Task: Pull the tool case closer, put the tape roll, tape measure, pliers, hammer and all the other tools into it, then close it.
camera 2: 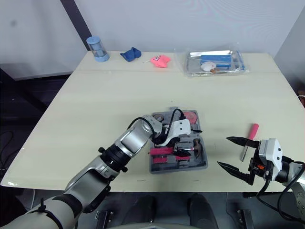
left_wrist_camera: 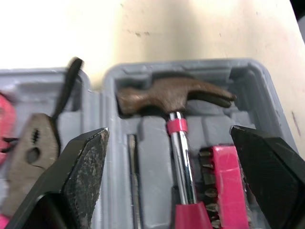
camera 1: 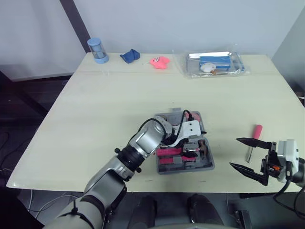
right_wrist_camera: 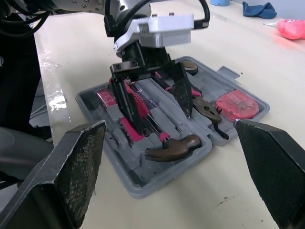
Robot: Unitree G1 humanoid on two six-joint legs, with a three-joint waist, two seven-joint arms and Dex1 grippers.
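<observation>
The grey tool case (camera 1: pixel 164 117) lies open near the table's front middle. In it rest a hammer (left_wrist_camera: pixel 171 98) with a brown head, pliers (right_wrist_camera: pixel 206 107), a red tape measure (right_wrist_camera: pixel 237 105) and a pink bit holder (left_wrist_camera: pixel 224 176). My left gripper (camera 1: pixel 190 149) hangs open just over the case, its fingers (left_wrist_camera: pixel 86 171) apart on either side of the hammer's shaft. A pink-handled screwdriver (camera 1: pixel 254 137) lies on the table to the right of the case. My right gripper (camera 1: pixel 234 152) stands open near the front right edge, beside the screwdriver, holding nothing.
Along the far edge of the table stand a blue cylinder (camera 1: pixel 97 50), a blue cloth (camera 1: pixel 129 56), a pink object (camera 1: pixel 159 62) and a clear bag holding a metal tray (camera 1: pixel 214 63). The case sits close to the table's front edge (camera 1: pixel 143 187).
</observation>
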